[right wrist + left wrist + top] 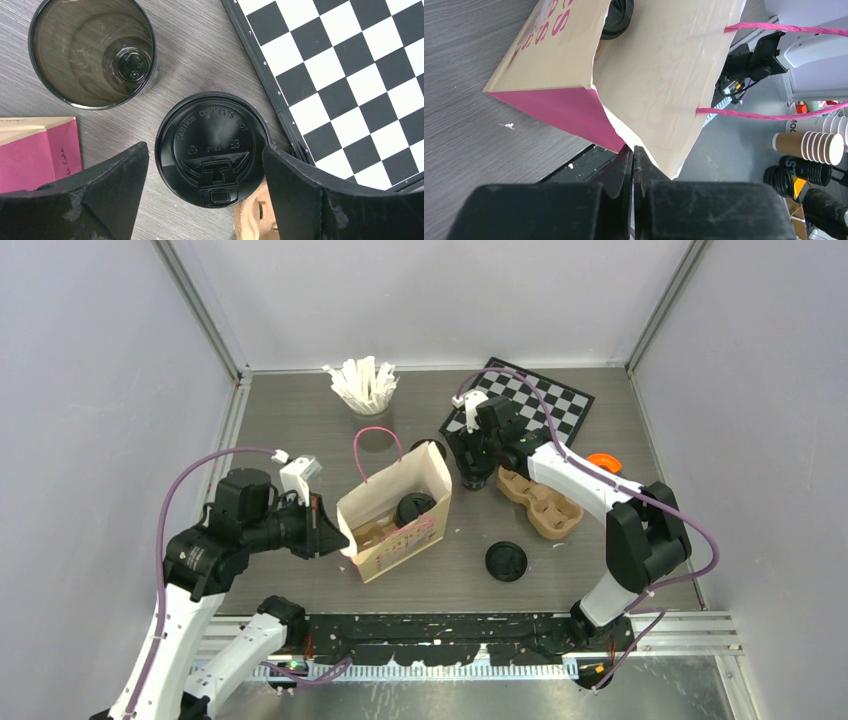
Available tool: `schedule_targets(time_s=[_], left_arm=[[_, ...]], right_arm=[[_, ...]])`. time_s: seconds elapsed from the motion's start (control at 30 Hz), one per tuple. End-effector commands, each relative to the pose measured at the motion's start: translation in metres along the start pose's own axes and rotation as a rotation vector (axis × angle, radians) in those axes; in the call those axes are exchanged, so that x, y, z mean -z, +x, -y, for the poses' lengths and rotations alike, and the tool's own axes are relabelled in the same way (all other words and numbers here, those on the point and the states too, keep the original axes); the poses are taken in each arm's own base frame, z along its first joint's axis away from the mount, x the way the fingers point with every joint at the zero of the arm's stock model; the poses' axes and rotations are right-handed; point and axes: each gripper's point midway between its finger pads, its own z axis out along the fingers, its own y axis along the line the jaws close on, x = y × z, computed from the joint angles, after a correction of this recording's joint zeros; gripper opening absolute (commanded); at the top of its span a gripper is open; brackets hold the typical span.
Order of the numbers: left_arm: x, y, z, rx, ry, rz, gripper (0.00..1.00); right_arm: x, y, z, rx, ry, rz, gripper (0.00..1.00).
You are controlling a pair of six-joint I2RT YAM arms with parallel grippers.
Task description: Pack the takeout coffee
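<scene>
Left gripper (pixel 634 150) is pinched shut on the paper bag (pixel 659 75) rim. Right gripper (pixel 204 160), beyond the bag, gapes wide astride a lidded cup (pixel 210 130), not touching it. Pickup step: next it needs to close, then lift bagward.

Paper bag (pixel 396 550) (lidded cup (pixel 414 508) inside), loose lid (pixel 506 561)

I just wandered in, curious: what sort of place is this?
Probably a robot test bench: two arms bolted to a walled table, with props: paper bag, lidded cup, chessboard.
</scene>
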Motion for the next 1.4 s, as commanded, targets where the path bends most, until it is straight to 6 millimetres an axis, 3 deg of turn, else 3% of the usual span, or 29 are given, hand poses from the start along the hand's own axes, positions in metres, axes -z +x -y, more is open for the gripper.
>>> schedule_targets(time_s=[0.0, 0.77, 1.03, 1.37], left_arm=[[0.001, -0.002, 0.003, -0.005, 0.012, 0.018, 0.00], [0.006, 0.003, 0.002, -0.006, 0.001, 0.025, 0.00], [0.007, 0.003, 0.002, -0.006, -0.001, 0.032, 0.00], [0.007, -0.001, 0.002, 0.008, -0.003, 0.052, 0.01]], right_arm=[[0.013, -0.025, 0.004, -0.006, 0.008, 0.068, 0.89], [-0.006, -0.003, 0.007, -0.037, -0.005, -0.029, 0.93], [-0.004, -0.004, 0.008, -0.028, 0.003, -0.028, 0.81], [0.013, -0.012, 0.008, -0.029, -0.001, -0.004, 0.78]])
